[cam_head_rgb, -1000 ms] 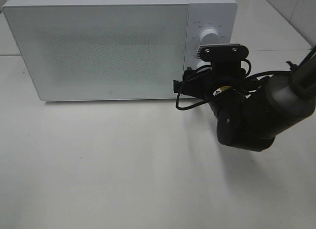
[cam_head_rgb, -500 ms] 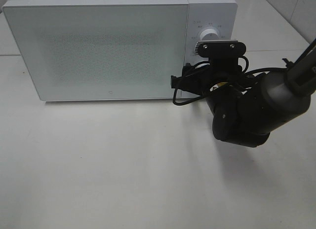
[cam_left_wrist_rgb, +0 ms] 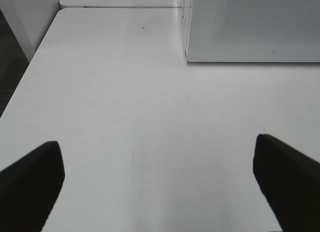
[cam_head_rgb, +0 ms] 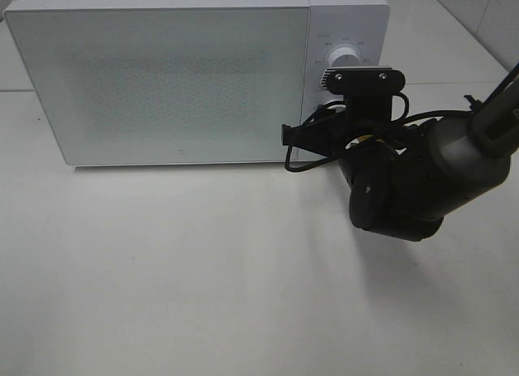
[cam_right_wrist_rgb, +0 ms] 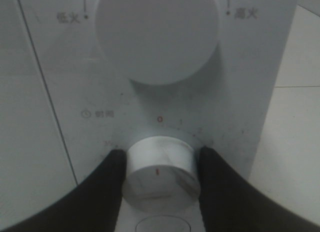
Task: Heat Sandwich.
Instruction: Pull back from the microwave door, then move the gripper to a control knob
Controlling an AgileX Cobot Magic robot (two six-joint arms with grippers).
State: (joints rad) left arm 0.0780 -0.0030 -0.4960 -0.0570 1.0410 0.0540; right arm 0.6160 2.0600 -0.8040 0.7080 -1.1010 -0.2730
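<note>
The white microwave (cam_head_rgb: 170, 76) stands at the back with its door shut. The sandwich is hidden from every view. My right gripper (cam_right_wrist_rgb: 159, 167) is at the control panel, and its dark fingers (cam_right_wrist_rgb: 107, 184) are shut on the lower timer knob (cam_right_wrist_rgb: 160, 174), one on each side. The knob's red mark points up toward the 0 on the panel. In the high view the right wrist (cam_head_rgb: 365, 92) hides this knob. My left gripper (cam_left_wrist_rgb: 160, 172) is open and empty over the bare table, with its fingertips (cam_left_wrist_rgb: 30, 177) wide apart. It does not show in the high view.
The larger upper power knob (cam_right_wrist_rgb: 157, 34) sits above the timer knob and shows in the high view (cam_head_rgb: 345, 56). The white table (cam_head_rgb: 203, 271) stretches in front of the microwave. The microwave's front corner (cam_left_wrist_rgb: 190, 57) and the table's edge (cam_left_wrist_rgb: 20, 82) show in the left wrist view.
My right wrist has shifted slightly at the control panel, covering more of the upper knob. The microwave door has stayed shut.
</note>
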